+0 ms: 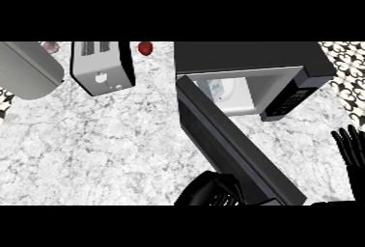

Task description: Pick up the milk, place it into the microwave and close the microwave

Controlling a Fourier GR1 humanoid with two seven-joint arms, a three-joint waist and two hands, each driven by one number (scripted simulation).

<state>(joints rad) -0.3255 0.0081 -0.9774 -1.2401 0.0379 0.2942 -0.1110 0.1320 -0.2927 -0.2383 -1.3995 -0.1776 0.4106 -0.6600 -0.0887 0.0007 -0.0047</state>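
The black microwave (249, 55) stands at the back right of the marble counter. Its door (235, 144) is swung wide open toward me. Inside the lit cavity stands the milk (227, 90), a white carton, with no hand on it. My left hand (208, 190) shows at the lower middle, by the outer face of the door near its free end, fingers relaxed and holding nothing. Whether it touches the door I cannot tell. My right hand (351, 147) rests open at the right edge, fingers up.
A silver toaster (101, 67) stands at the back left. A large grey rounded object (25, 70) lies in the far left corner. A small red item (145, 47) and a pinkish one (50, 46) sit at the back edge.
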